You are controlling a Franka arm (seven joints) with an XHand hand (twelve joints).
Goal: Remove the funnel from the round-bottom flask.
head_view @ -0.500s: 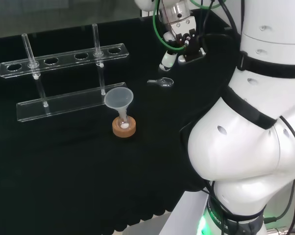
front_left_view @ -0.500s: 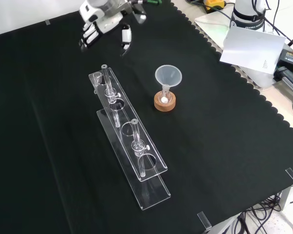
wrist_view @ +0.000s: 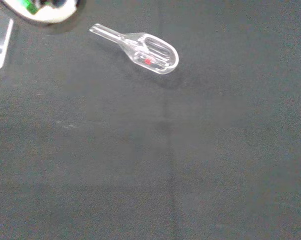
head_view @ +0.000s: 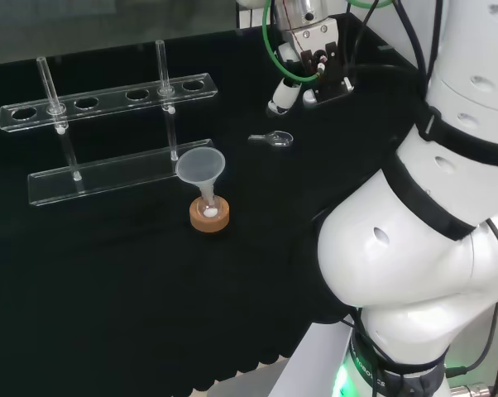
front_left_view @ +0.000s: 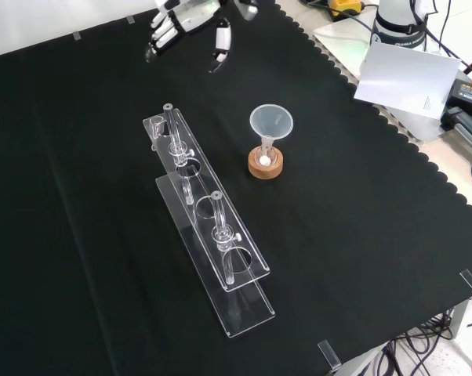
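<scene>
While hanging high over the far part of the table [front_left_view: 79,196], well apart from the funnel [head_view: 200,166], holds nothing: robot hand [front_left_view: 190,22] with fingers relaxed and spread, pointing down at bare cloth. Seen in the front view at the top edge, up and left of the funnel; in the head view up and right of it, above a small clear scoop [head_view: 275,139].

Funnel upright, cone up, stem down in the neck of the flask [head_view: 208,208]. Flask itself hard to make out; sits in a cork ring [head_view: 209,217] near the middle of the table, something small and white at its bottom. Just beside it, left in the front view, a clear rack [front_left_view: 208,227] with a few tubes standing in it.

Wrist view: scoop lying flat on cloth, a red speck inside.

Judged step: approach, not yet begun in earnest; funnel untouched, still seated. Next move calls for bringing the robot hand across and down to the cone's rim, keeping clear of the rack's tubes, closing fingers and thumb on the cone, then lifting straight up along the stem. Likely risks: a sideways pull tipping the flask off the ring, or the flask rising with the stem.
</scene>
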